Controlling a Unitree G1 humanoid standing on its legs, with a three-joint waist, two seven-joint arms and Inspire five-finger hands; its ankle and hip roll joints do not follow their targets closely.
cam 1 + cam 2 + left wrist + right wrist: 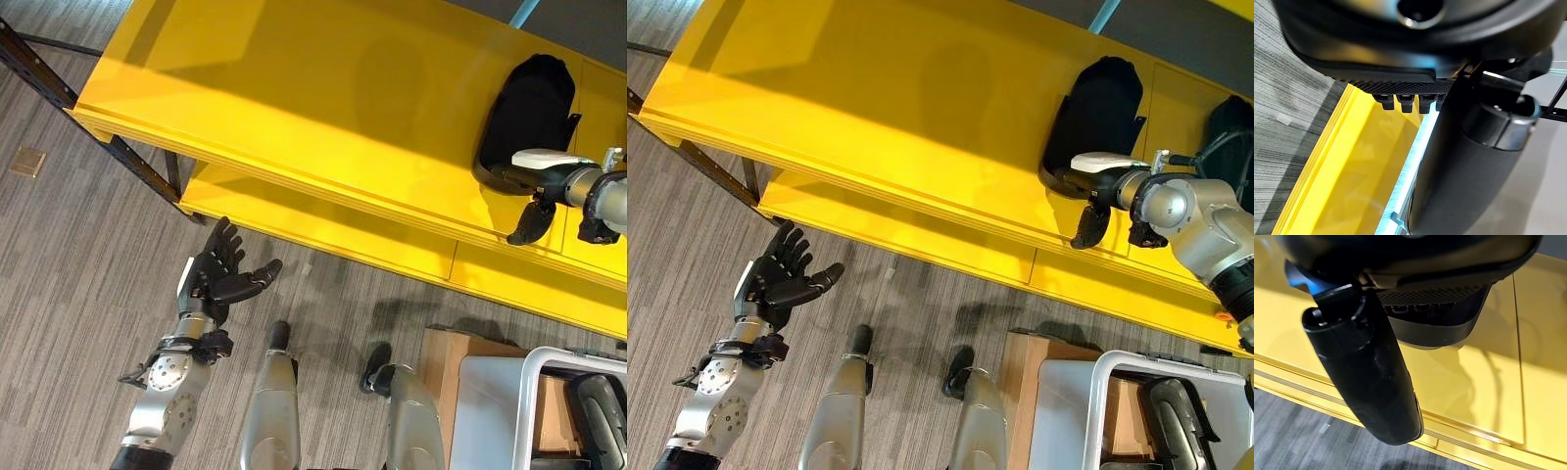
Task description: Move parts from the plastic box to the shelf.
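A black moulded part lies on the top board of the yellow shelf, far right. My right hand rests at the part's near end with its fingers straight against it. Its thumb hangs apart, over the shelf's front edge. The plastic box, light grey with a white rim, stands on the floor at the lower right. It holds another black part. My left hand hovers open, palm facing right, over the floor in front of the shelf's left half, holding nothing.
A further black part lies on the shelf beyond my right arm. A brown cardboard box stands beside the plastic box. A lower yellow board juts out under the top one. A dark metal frame bounds the shelf's left end.
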